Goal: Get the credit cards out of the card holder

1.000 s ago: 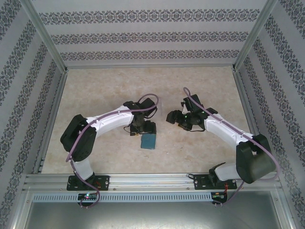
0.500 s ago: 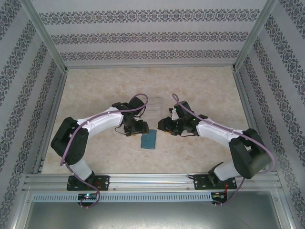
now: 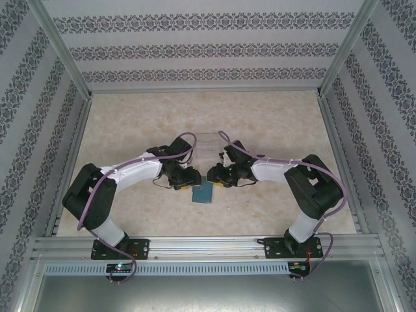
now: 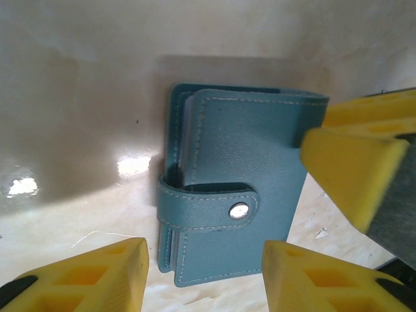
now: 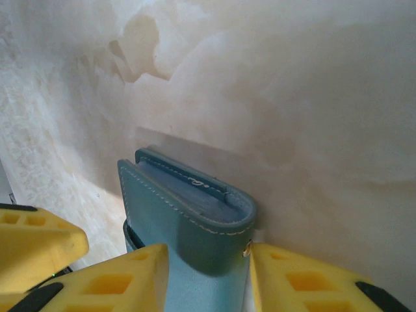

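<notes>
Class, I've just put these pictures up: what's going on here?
Two robot arms meet over the teal card holder, which lies flat on the table. The left gripper and the right gripper come at it from opposite sides, each with its jaws set either side of the holder. The holder is closed, its strap snapped shut, so it probably has to be opened first.

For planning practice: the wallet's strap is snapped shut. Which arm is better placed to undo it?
Probably left: the left claw faces the strap; the right claw straddles the folded end of the wallet.
</notes>
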